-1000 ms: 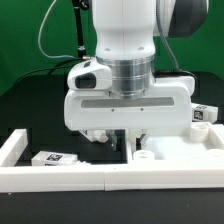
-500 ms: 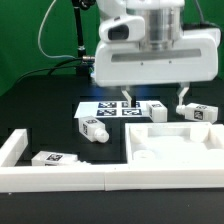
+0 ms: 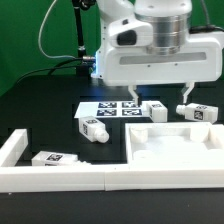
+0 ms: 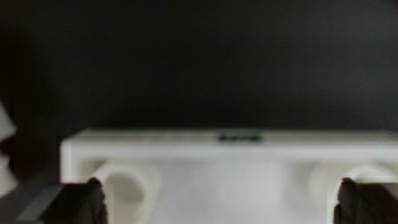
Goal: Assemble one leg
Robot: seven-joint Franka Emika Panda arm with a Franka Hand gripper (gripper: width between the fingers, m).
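Inspection of my gripper point(image 3: 156, 100): the jaws stand wide apart and hold nothing. Both fingers point(image 3: 128, 96) hang clear above the table point(image 3: 45, 115) and touch no part. In the wrist view the two dark pads point(image 4: 80, 203) sit at opposite edges of the frame, with a blurred white block point(image 4: 231, 160) carrying a small dark mark between and beyond them. That block is the tabletop.

Directly beneath my fingers lies the tabletop, and behind it leg A point(image 3: 155, 110), on its side and tagged, just beside the marker board point(image 3: 110, 108) on the exterior view's right of it. Leg B point(image 3: 203, 112) lies further toward the exterior view's right, apart from it.

The marker board is flat on the table. In front of it, toward the camera, leg C point(image 3: 95, 128) lies on its side, near the board's front edge.

The tabletop point(image 3: 185, 150), a broad white panel with a raised rim, rests in front of legs A and B and on the exterior view's right of leg C, close to it but not touching.

Leg D point(image 3: 52, 158) lies well apart from the others, in the corner formed by the white border rail point(image 3: 80, 181), which runs along the front of the scene and turns back at the exterior view's left.

No leg is attached to the tabletop.
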